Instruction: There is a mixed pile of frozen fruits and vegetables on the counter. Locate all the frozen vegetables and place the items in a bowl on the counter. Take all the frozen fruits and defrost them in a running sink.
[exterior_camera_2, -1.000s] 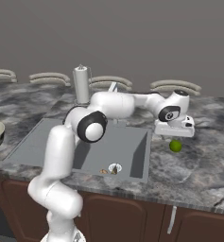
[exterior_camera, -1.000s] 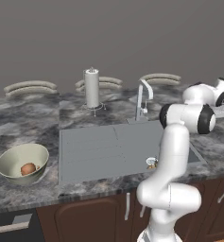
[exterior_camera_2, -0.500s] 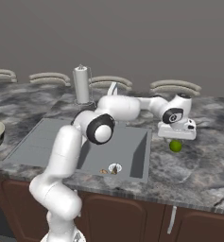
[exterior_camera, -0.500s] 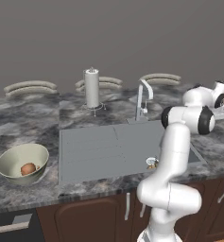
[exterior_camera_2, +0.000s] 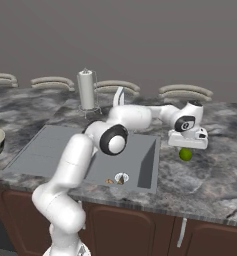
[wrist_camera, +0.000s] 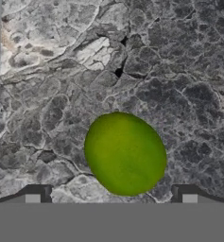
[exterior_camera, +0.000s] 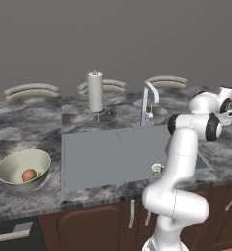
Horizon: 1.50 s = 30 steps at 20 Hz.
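- Gripper is hanging over lime-green ball on counter right of sink, fingers spread wide.
- Left base view is showing reddish-brown lump sitting in bowl.
- No readable writing.

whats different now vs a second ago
The gripper has sunk a little closer to the lime-green ball on the counter, jaws open, nothing taken hold of. The ball has not moved. The reddish-brown lump still lies in the bowl, and the orange-brown lump still sits in the sink.
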{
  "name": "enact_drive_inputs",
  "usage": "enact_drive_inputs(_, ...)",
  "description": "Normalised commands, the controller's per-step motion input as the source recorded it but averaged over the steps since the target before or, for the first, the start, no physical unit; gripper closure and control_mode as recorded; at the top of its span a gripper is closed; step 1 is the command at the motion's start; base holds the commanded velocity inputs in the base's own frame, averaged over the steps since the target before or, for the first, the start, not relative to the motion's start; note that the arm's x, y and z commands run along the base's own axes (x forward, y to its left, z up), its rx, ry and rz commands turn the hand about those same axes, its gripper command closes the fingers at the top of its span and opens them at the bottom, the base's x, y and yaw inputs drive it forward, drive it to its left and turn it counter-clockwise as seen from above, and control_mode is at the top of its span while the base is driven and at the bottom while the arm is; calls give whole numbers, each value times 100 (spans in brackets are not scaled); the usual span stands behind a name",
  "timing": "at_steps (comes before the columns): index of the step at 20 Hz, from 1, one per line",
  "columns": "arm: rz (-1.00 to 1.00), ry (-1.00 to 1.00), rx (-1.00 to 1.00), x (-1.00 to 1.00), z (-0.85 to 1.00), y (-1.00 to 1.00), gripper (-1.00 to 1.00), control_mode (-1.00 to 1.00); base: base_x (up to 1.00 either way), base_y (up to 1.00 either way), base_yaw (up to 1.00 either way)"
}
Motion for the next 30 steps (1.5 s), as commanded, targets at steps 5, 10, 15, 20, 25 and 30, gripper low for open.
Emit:
enact_drive_inputs(5, 0, 1, 0, 18, -12, -9, -100, -100, 0, 0, 0)
enact_drive_inputs(10, 0, 2, 0, 15, -15, -5, -100, -100, 0, 0, 0)
enact_drive_inputs(15, 0, 1, 0, 0, -18, -1, -100, -100, 0, 0, 0)
enact_drive_inputs(20, 0, 0, 0, -1, -11, -5, 100, -100, 0, 0, 0)
enact_drive_inputs(25, 0, 0, 0, -1, -3, -4, 100, -100, 0, 0, 0)
enact_drive_inputs(30, 0, 0, 2, -8, 0, 0, 100, -100, 0, 0, 0)
